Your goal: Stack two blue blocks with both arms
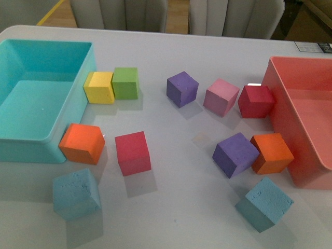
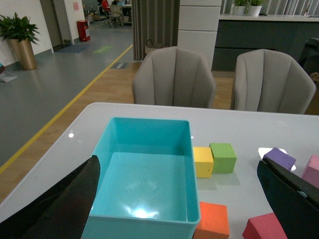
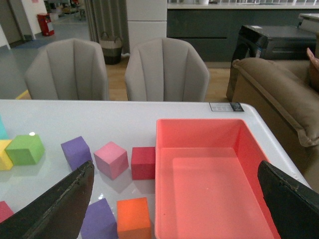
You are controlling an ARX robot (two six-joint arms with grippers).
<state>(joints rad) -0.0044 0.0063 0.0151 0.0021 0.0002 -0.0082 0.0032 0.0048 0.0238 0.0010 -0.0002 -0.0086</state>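
Clearly nothing was stacked yet: the blue blocks (image 1: 77, 193) (image 1: 264, 203) lay well apart on the worktop (image 1: 176, 220), both arms' jaws apart and empty.

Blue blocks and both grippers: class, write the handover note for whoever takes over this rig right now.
Left gripper: open, empty. Right gripper: open, empty.
One blue block sits near left in the front view, the other blue block near right, far apart, both on the table.
Done: nothing stacked yet.
Left: grasp one block and set it on the other.
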